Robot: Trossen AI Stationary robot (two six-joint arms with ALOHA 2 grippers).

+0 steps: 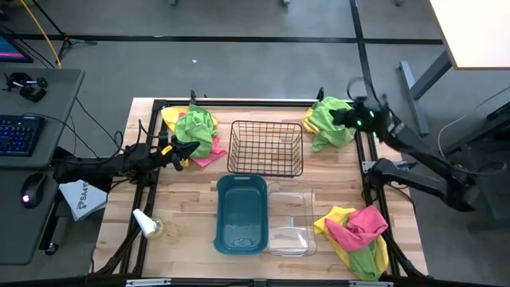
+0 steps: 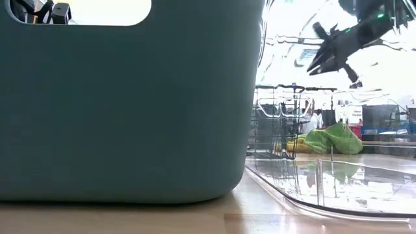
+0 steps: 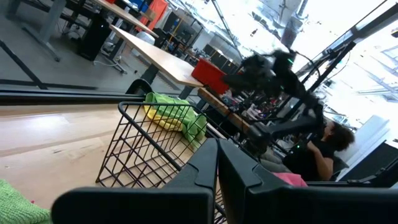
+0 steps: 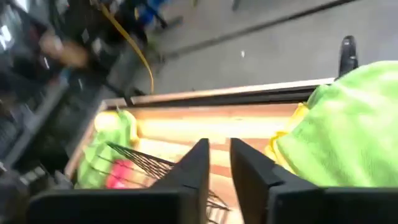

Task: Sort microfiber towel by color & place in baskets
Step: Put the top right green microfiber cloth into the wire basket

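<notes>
Three heaps of microfiber towels lie on the table. A yellow, green and pink one (image 1: 195, 131) sits at the far left. A green and yellow one (image 1: 325, 127) (image 4: 342, 124) sits at the far right. A pink, yellow and green one (image 1: 357, 233) sits at the near right. In the middle stand the black wire basket (image 1: 265, 147), the teal bin (image 1: 241, 214) and the clear bin (image 1: 288, 219). My left gripper (image 1: 191, 150) (image 3: 217, 162) hovers shut beside the far-left heap. My right gripper (image 1: 339, 118) (image 4: 219, 155) is raised over the far-right heap, with a narrow gap between its fingers.
A small white object (image 1: 147, 223) lies on the table's near left. White paper with blue print (image 1: 80, 198) sits off the left edge, by a desk with a keyboard (image 1: 20, 131). Black rails (image 1: 370, 171) run along the table's sides. A person (image 3: 323, 149) is beyond the table.
</notes>
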